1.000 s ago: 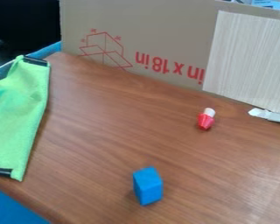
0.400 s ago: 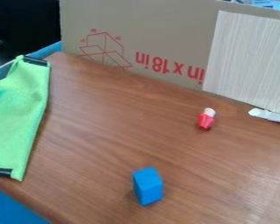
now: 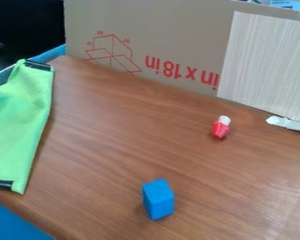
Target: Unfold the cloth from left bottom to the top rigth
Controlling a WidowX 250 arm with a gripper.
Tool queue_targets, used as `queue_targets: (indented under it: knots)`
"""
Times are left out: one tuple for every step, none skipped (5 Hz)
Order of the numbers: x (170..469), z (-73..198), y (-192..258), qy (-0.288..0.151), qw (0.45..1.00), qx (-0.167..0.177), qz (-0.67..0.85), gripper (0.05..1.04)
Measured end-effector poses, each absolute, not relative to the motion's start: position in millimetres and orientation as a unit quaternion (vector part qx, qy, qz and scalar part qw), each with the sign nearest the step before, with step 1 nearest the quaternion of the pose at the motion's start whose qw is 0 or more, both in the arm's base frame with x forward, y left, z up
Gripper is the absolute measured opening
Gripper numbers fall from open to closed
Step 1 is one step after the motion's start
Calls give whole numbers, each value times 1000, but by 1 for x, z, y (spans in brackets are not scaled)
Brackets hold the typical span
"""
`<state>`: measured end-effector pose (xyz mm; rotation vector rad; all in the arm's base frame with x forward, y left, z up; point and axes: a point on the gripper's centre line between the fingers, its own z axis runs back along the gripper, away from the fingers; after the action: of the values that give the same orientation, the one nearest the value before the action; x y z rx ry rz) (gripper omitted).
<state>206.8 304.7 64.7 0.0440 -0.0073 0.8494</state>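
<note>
A bright green cloth (image 3: 18,126) lies at the left edge of the camera view, on the left side of the wooden table (image 3: 115,140). Its left part is cut off by the view's edge. Dark strips show at its upper right corner and along its lower edge. The upper part has a raised fold near the left edge.
A blue block (image 3: 159,199) stands at the front middle, and a small red and white object (image 3: 221,127) lies right of centre. Behind them rises a cardboard panel (image 3: 171,28), with a pale board (image 3: 265,65) at the right and a white piece (image 3: 289,123) below it.
</note>
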Motion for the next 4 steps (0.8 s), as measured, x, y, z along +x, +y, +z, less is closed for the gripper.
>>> queue_targets:
  knots:
    - [207,54,301,14,915,22,403,977]
    - [206,52,298,28,915,13,401,710]
    - [206,52,297,29,918,7,395,408]
    - [208,56,296,31,916,-2,401,187]
